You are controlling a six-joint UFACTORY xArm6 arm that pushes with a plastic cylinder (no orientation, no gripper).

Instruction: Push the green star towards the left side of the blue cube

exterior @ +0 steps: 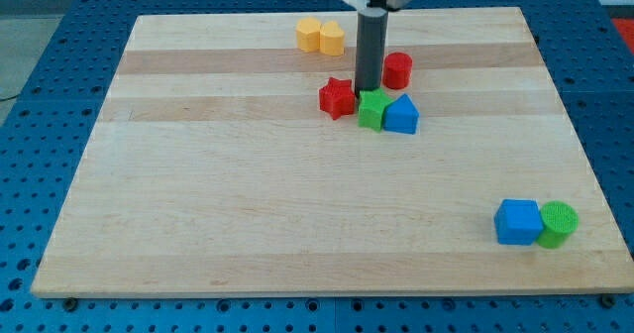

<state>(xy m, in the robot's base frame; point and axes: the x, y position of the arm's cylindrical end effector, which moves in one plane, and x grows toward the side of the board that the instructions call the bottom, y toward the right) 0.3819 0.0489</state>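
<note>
The green star (372,109) sits near the middle top of the wooden board (248,204), touching a blue house-shaped block (401,115) on its right. A red star (337,97) is just to its left. My tip (366,93) rests right behind the green star, at its top edge, between the red star and a red cylinder (397,69). The blue cube (518,221) lies far off at the view's bottom right, with a green cylinder (558,223) touching its right side.
Two yellow blocks (320,37) sit together at the board's top edge, left of the rod. Blue pegboard surrounds the board on all sides.
</note>
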